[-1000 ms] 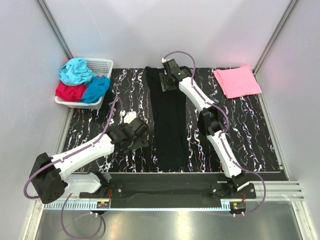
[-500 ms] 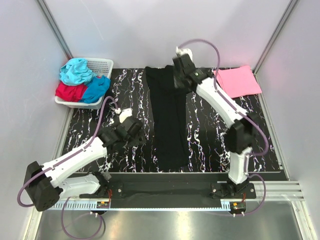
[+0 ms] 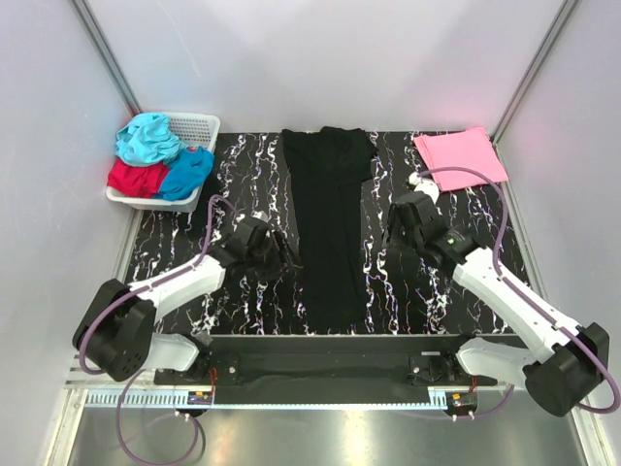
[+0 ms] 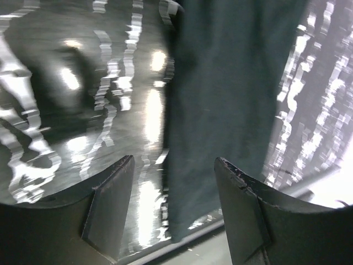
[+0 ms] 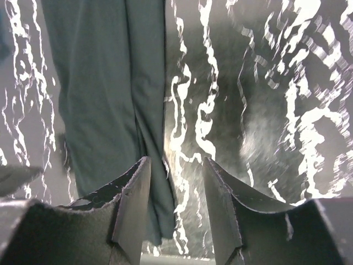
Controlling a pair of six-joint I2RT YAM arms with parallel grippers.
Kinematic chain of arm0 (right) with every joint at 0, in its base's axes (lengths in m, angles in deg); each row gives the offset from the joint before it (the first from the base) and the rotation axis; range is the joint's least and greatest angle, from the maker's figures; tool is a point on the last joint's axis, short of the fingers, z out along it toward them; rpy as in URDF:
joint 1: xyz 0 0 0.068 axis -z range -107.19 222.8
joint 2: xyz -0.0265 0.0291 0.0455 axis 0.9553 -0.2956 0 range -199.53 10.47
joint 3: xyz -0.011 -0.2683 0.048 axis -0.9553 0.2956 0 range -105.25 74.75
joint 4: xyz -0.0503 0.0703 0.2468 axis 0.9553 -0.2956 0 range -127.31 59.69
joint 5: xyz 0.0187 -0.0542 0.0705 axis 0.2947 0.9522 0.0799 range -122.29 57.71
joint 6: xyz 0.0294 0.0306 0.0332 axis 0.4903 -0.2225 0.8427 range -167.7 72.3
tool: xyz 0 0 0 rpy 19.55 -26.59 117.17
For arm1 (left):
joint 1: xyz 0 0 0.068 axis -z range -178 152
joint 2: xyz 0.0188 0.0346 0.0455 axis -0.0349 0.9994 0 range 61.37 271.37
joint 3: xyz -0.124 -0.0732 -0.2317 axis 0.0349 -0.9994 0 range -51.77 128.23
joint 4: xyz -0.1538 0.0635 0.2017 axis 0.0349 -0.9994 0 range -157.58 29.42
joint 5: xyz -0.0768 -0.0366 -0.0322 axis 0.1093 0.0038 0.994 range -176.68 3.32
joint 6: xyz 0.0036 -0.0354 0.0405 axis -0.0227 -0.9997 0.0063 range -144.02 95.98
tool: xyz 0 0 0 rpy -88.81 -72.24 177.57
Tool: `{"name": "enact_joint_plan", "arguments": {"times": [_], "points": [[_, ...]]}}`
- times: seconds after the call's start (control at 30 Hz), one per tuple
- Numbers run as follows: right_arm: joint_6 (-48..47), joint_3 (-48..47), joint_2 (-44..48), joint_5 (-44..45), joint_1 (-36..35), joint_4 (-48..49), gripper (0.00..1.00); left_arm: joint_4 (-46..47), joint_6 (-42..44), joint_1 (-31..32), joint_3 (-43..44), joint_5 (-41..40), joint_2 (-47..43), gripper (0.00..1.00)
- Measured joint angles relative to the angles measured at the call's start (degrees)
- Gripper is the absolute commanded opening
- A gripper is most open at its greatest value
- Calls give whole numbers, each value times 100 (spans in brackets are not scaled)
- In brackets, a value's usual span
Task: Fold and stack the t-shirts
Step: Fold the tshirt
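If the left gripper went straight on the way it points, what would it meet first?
Most likely the long edge of the black t-shirt: the left gripper, jaws open, lines up on that edge, with tabletop just beside it. Depth is unclear.

The top external view looks steeply down from above and behind the arm bases (image 3: pixel 446 367) at the frame's bottom, far enough back to hold the whole marbled table (image 3: pixel 243 194). Both wrist views sit close over that table, looking past the left fingers (image 4: pixel 110 204) and the right fingers (image 5: pixel 132 204) at their lower edges. All three share the long black t-shirt (image 3: pixel 330 228).
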Motion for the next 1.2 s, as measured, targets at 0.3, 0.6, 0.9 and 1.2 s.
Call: {"name": "enact_joint_plan", "arguments": {"times": [0.3,0.6,0.9,1.2], "points": [[636,1318,61,-426,-317,155,50,846,-271,13,-59,651,109,65],[1005,1740,-315,-448,-732,157,52,1191,-667,385,-839,800,109,65],[1676,1886,-638,-452,-1637,546,54,1102,-1202,1108,-1377,446,-686,65],[2083,1952,-1137,-505,-2218,979,62,1182,-1355,1388,-1163,125,-46,65]]}}
